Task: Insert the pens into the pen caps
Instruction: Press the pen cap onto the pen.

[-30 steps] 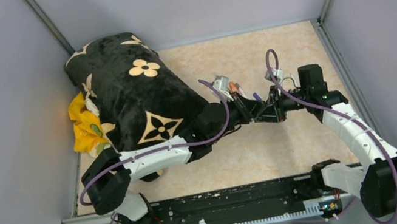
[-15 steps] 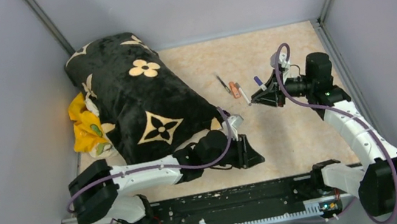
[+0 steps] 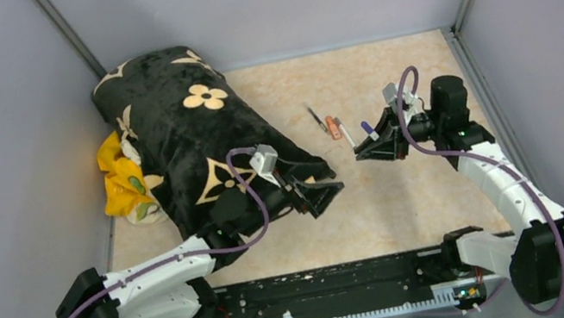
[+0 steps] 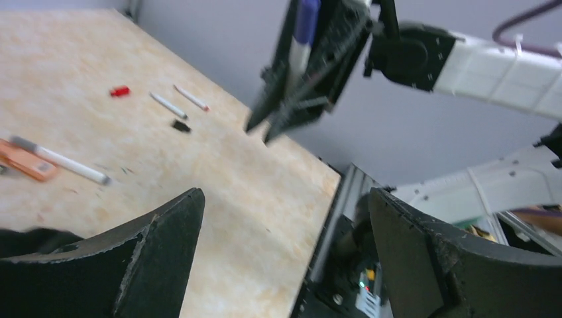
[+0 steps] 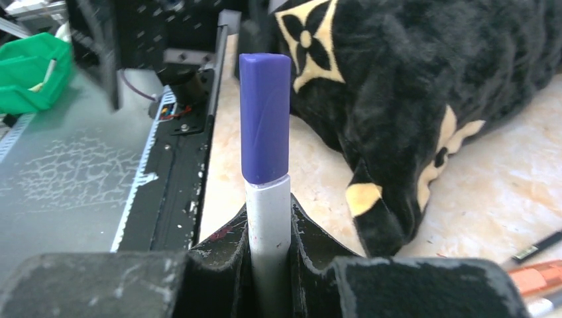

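My right gripper [image 3: 362,151] is shut on a white-barrelled pen [image 5: 268,218] whose tip wears a purple cap [image 5: 265,119]; that pen stands upright between the fingers [image 5: 228,242]. From the left wrist view, the same right gripper [image 4: 268,129] hangs above the table. My left gripper [image 3: 334,185] is open and empty, its fingers [image 4: 166,245] wide apart, left of the right gripper. A thin dark pen [image 3: 314,118], an orange marker [image 3: 332,127] and a white pen [image 3: 344,132] lie on the table. Farther off lie a red cap [image 4: 120,91], a black cap [image 4: 179,125] and two white pens [image 4: 168,105].
A big black plush bag with beige flowers [image 3: 188,140] fills the table's left side, with a yellow cloth [image 3: 121,183] tucked beside it. Grey walls close in the table [image 3: 406,189] on three sides. A green bin [image 5: 26,73] sits beyond the near rail.
The left gripper has let go and opened wide, pulling back from the right gripper toward the plush bag. The right gripper keeps the purple-capped pen and has shifted slightly.
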Tool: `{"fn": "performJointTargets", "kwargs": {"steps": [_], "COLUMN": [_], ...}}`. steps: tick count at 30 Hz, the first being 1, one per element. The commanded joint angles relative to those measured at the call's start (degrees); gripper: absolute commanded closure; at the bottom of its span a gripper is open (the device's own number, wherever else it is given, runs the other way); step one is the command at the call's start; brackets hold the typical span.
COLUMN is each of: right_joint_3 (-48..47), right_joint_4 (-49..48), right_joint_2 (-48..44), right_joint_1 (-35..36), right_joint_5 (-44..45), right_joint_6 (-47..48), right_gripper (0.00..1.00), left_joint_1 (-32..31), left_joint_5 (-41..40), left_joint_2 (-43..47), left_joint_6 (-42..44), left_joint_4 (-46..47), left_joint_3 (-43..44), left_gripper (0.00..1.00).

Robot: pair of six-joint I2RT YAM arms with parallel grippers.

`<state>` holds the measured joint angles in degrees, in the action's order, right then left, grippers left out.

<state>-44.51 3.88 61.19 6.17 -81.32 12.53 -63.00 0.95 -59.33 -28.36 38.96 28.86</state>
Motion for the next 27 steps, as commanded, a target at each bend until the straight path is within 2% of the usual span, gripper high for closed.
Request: {"fn": "performJointTargets", "kwargs": {"steps": [1,6,12,23,27], "right_joint_3": [0.3,0.55,0.4,0.21,0.21], "right_joint_4": [-2.46,-6.0,-7.66,-8.08,-8.18], "right_joint_2": [1.51,2.97,3.8,4.07,4.21], "right_joint_1": [2.26,3.72,4.5,4.89,4.94], "right_joint_5": [-4.35,-5.04,-5.01,-4.12,-3.97], "right_joint_6": [0.81,-3.63,-6.26,-7.26,-7.52], "right_gripper": [1.0,1.0,1.0,1.0,1.0], "left_joint_1": [6.09,7.88,9.83,10.09,10.09], "left_joint_5": [7.77,12.6,14.51,16.56,17.04], "left_joint_2": [-3.66,-11.88,-19.35,-25.85,-27.24], "left_joint_6": [2.69,6.37,3.95,0.62,0.41], "left_joint_4": [15.24,20.93,25.48,27.35,27.16], "left_joint_3": [2.56,9.56,14.26,19.72,21.23], "left_gripper": [0.02,0.07,0.19,0.37,0.47]}}
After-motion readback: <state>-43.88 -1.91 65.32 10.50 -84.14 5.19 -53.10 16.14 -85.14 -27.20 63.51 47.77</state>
